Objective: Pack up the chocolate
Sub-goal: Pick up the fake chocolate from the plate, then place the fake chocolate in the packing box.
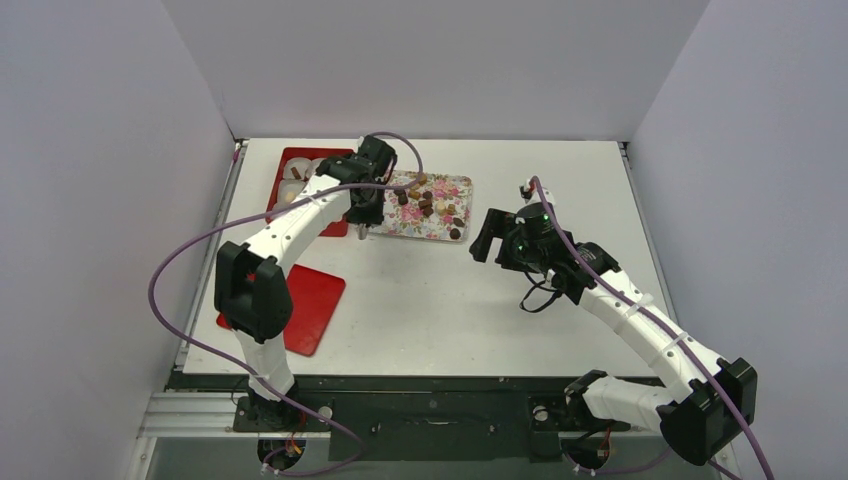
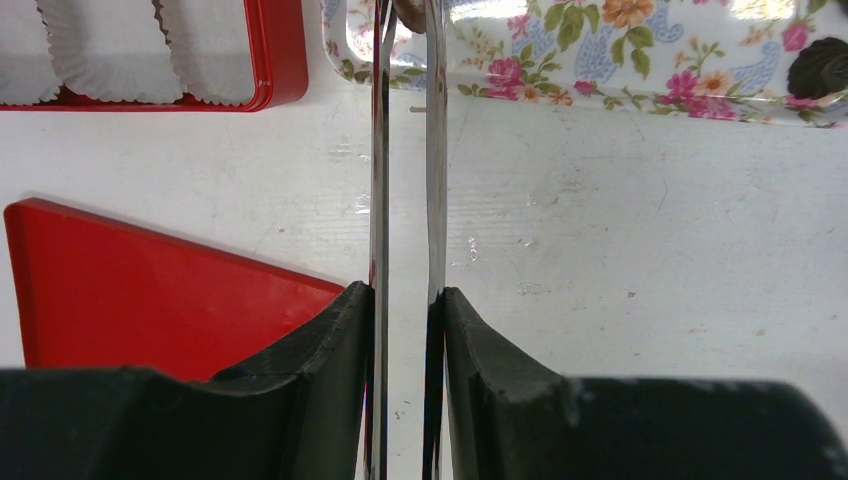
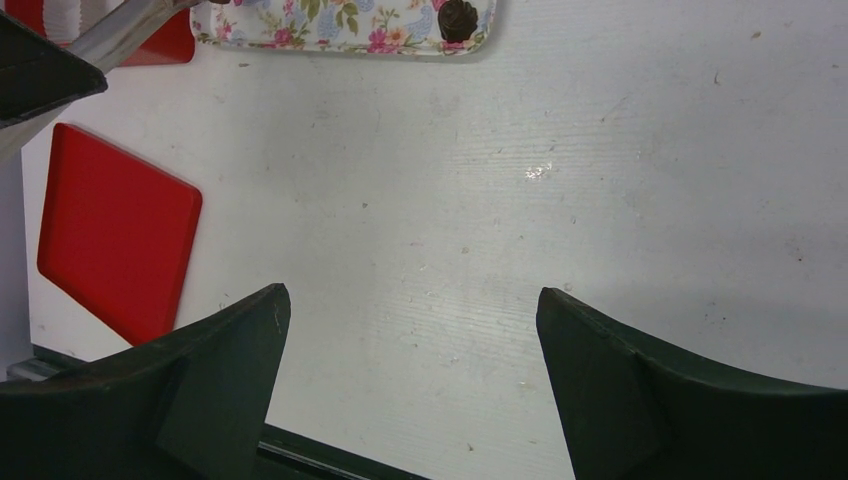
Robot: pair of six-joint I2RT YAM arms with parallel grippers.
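Several small brown, cream and dark pieces of chocolate [image 1: 428, 205] lie on a flowered tray [image 1: 400, 226]. My left gripper [image 1: 362, 208] is shut on a pair of metal tweezers [image 2: 380, 150], whose two blades reach up to the tray's near left corner. A brown piece [image 2: 408, 12] sits between the blade tips at the top edge of the left wrist view. The blades stand a narrow gap apart in my left gripper [image 2: 405, 292]. A dark round piece [image 2: 820, 68] lies at the tray's right end. My right gripper [image 1: 485, 240] hovers open over bare table right of the tray, its jaws [image 3: 412, 293] holding nothing.
A red box [image 1: 300, 160] with white paper cups [image 2: 110, 50] stands left of the tray. Its red lid [image 1: 310, 305] lies flat near the left arm. The floral tray [image 3: 340, 25] and one dark piece [image 3: 458, 18] show at the top of the right wrist view.
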